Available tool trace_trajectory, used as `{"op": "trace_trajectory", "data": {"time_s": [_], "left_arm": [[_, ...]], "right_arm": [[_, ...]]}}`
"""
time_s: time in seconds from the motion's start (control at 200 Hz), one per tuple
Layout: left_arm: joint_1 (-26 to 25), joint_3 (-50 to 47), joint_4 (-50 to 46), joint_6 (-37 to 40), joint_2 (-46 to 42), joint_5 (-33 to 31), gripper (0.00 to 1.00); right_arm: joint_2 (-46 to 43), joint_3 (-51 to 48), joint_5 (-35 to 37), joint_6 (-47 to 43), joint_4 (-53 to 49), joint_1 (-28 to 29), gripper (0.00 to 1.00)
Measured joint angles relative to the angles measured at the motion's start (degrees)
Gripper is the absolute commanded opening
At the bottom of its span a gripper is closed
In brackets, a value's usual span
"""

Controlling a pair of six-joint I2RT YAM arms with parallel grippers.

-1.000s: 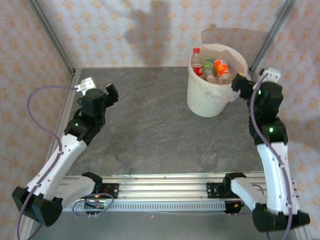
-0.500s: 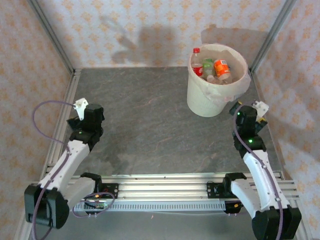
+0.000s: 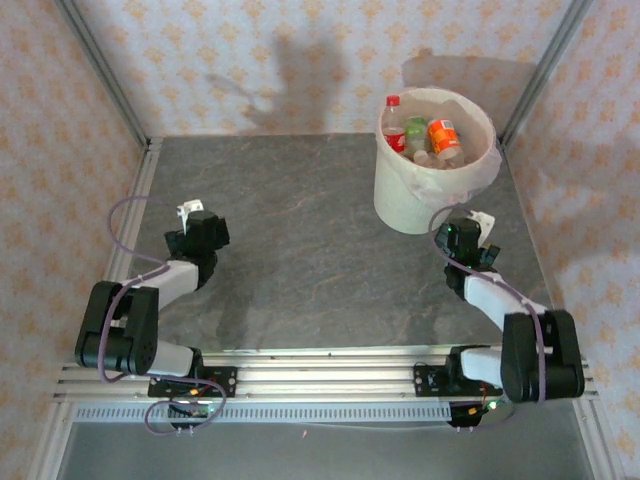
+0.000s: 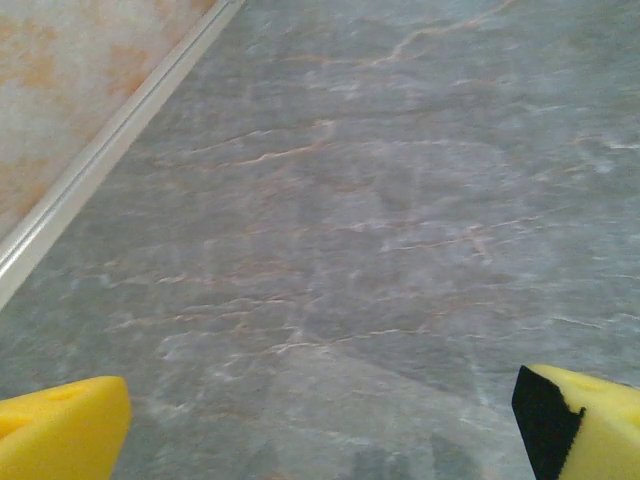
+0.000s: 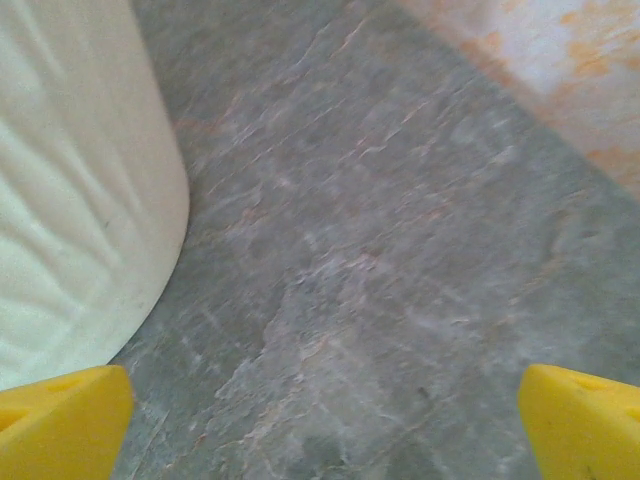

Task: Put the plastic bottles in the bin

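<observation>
Plastic bottles (image 3: 430, 138) sit heaped inside the bin (image 3: 425, 205), far right on the surface (image 3: 300, 260). Your left claw (image 4: 318, 420) and right claw (image 5: 325, 415) both gape wide, holding nothing. The arms are tucked low near their bases, likely parked because the job looks finished.

White bin (image 3: 420, 205), orange- and red-labelled bottles (image 3: 443, 135) — grey veined table (image 3: 300, 240), floral peach walls (image 3: 250, 60)

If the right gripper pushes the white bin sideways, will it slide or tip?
The bin probably slides rather than tips: it looks wide and stands flat on the table. The bottles piled inside likely add weight. Its rippled wall may flex.
</observation>
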Motion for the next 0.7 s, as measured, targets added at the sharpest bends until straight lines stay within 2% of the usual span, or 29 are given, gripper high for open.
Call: {"op": "trace_trajectory", "data": {"time_s": [0.18, 0.47, 0.61, 0.701], "left_arm": [[-0.02, -5.11, 14.16, 3.63, 4.04, 3.63, 1.00], [-0.87, -5.64, 20.26, 4.13, 5.81, 0.02, 1.00], [-0.87, -5.64, 20.68, 4.13, 5.81, -0.61, 1.00], [-0.87, -5.64, 20.70, 4.11, 5.81, -0.61, 1.00]], "right_arm": [[4.74, 0.15, -5.22, -3.78, 7.78, 0.00, 0.99], [12.50, -0.37, -10.36, -7.96, 22.03, -0.37, 0.99], [12.66, -9.35, -11.02, -8.55, 35.30, -0.37, 0.99], [13.42, -12.13, -10.91, -8.59, 38.07, -0.39, 0.99]]}}
